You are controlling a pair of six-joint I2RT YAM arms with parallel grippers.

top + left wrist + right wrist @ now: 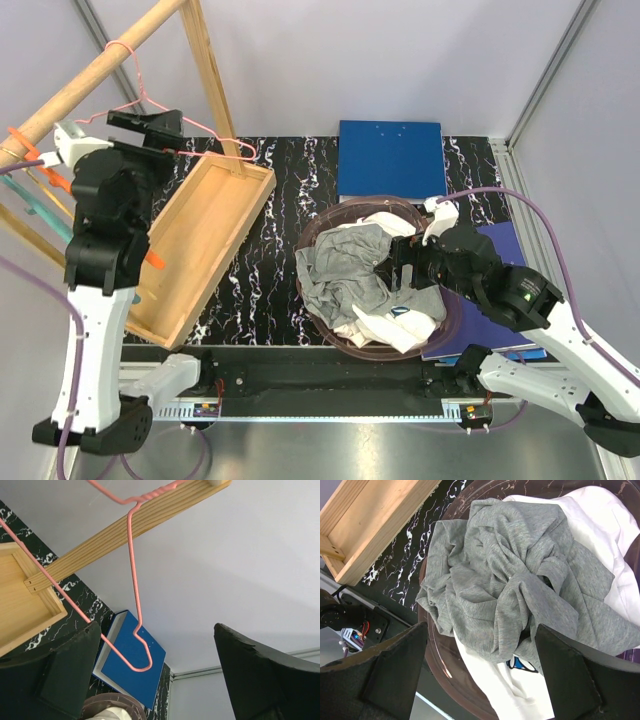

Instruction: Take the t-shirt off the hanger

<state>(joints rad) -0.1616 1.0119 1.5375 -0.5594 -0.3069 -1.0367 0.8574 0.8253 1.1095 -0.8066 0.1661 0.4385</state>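
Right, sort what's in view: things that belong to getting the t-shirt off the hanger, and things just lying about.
Job: pink hanger, bare on the wooden rail; grey t-shirt, in the basket; left gripper, open; right gripper, open.

Lying about: wooden tray; blue board; white garment under the t-shirt.

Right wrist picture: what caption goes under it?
Open right gripper above a crumpled grey t-shirt on white clothes in a round brown basket.

Left arm (95, 300): reared high on the left side, wrist held level.
Left gripper (155, 680): jaws spread wide.
Right arm (520, 295): stretched low toward the centre, wrist pitched down.
Right gripper (480, 680): jaws wide apart.
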